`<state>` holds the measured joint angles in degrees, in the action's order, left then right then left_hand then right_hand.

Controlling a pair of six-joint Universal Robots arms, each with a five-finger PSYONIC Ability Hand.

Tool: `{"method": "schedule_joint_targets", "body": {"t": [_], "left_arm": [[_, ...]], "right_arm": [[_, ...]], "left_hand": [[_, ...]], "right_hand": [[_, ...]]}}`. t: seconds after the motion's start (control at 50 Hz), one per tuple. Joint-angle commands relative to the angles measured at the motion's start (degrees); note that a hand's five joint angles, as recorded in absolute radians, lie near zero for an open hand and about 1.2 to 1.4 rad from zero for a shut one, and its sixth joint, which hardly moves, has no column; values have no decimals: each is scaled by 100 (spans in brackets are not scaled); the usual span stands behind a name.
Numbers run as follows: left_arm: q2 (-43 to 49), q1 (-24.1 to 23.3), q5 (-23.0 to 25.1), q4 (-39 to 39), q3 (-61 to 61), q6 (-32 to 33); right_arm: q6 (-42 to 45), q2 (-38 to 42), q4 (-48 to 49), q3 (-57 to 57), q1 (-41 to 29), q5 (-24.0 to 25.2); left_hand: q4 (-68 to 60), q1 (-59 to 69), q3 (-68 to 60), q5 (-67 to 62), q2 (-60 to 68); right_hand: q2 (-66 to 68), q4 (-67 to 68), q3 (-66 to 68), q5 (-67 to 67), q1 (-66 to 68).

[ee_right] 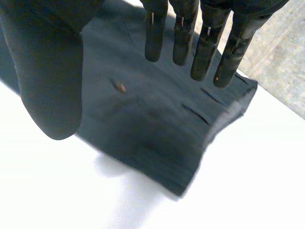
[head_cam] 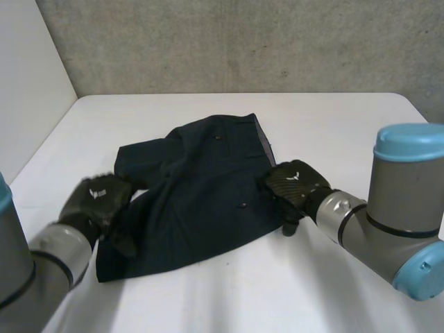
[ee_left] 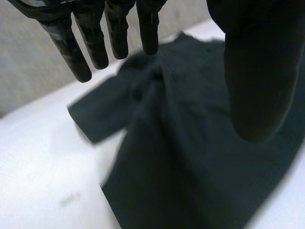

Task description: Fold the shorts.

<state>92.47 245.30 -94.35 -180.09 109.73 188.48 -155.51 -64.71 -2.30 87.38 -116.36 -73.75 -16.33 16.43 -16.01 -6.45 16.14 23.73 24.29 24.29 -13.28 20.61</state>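
The dark navy shorts (head_cam: 201,194) lie rumpled and partly folded in the middle of the white table (head_cam: 229,291). My left hand (head_cam: 99,203) hovers at the shorts' left edge, near a leg, its fingers (ee_left: 81,47) straight and its thumb spread, holding nothing. My right hand (head_cam: 295,186) is at the shorts' right edge beside the waistband, open, with straight fingers (ee_right: 200,43) above the cloth (ee_right: 157,119) and nothing pinched. A small button (ee_right: 120,87) shows on the fabric under the right palm.
A grey concrete wall (head_cam: 243,41) stands behind the table and a white panel (head_cam: 28,76) closes its left side. Bare tabletop surrounds the shorts at the front and on both sides.
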Motion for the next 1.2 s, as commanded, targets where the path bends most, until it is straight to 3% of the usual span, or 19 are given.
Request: {"method": "schedule_joint_targets", "body": {"t": [0.02,0.3,0.46,0.94,1.0,1.06,1.08,1.12,1.2], "left_arm": [[104,-44,-5,-123,567,251],[675,18,-14,-765,822,681],[886,27,-31,-1099,805,717],[1475,466,-84,-1670,708,1279],[1502,484,-84,-1714,699,1306],[1537,492,-84,-1758,699,1306],[1537,492,-84,-1775,690,1306],[1502,475,-75,-1767,690,1306],[1046,457,-58,-1662,647,1314]], "right_arm": [[645,415,905,324,263,54],[619,1066,1328,43,412,133],[610,1198,1328,-89,430,537],[214,635,968,104,483,555],[214,635,968,104,483,537],[223,635,968,104,483,528],[223,627,959,104,483,520],[223,600,924,104,474,511],[249,417,618,61,483,493]], "left_hand": [[-532,523,-564,-521,552],[-549,540,-581,-538,568],[-549,540,-581,-538,568],[-1373,1363,-1404,-1361,1392],[-2027,2017,-2059,-2015,2046],[-3673,3663,-3705,-3661,3692],[-4960,4951,-4992,-4949,4979],[-6146,6136,-6177,-6134,6165],[-6367,6357,-6399,-6355,6386]], "right_hand": [[1258,1202,1201,-1303,1570],[2671,2615,2614,-2716,2983],[5623,5568,5567,-5668,5936],[5627,5571,5571,-5672,5939],[5627,5571,5571,-5672,5939],[5627,5571,5571,-5672,5939],[5627,5571,5571,-5672,5939],[5627,5571,5571,-5672,5939],[5627,5571,5571,-5672,5939]]}}
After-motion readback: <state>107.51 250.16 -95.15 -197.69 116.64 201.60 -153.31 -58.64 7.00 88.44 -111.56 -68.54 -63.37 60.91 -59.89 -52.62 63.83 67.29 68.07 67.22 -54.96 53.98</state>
